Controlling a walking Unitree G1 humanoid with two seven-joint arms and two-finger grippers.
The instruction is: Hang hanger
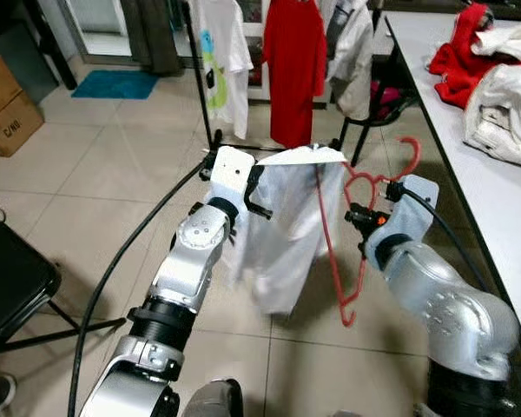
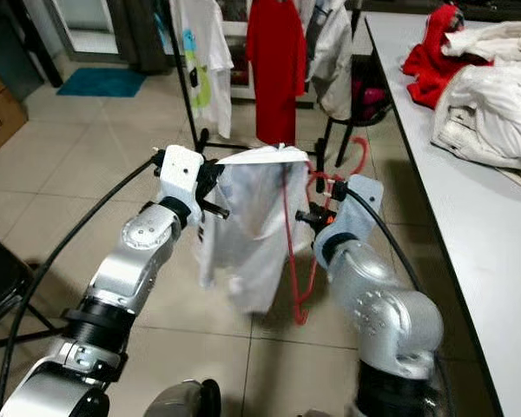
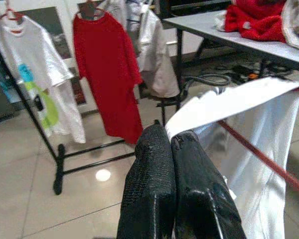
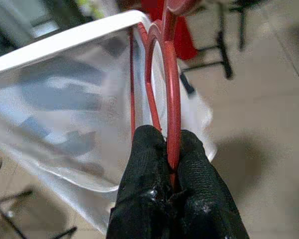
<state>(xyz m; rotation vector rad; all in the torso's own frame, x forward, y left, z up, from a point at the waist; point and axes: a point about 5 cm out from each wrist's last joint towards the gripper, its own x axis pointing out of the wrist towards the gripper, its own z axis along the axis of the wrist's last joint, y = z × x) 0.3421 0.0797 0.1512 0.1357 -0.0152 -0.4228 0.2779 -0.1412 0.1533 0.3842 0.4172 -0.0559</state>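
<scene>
— Where do we have the red plastic hanger (image 1: 362,228)?
— In mid-air before us, tilted, our right pincer (image 4: 170,164) clamped on its thin frame, with the white garment (image 1: 286,230) draped from it.
— And our left pincer (image 3: 170,149)?
— Pressed together on the white garment's upper edge, holding it taut.
— What's beyond?
— A black clothes rack (image 1: 210,113) with a red shirt (image 1: 293,65) and white printed T-shirt (image 1: 221,61); on our right, a grey bench (image 1: 478,165) with heaped clothes (image 1: 495,78).

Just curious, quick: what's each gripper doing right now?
Left gripper: shut on the white garment.
Right gripper: shut on the red hanger.
</scene>
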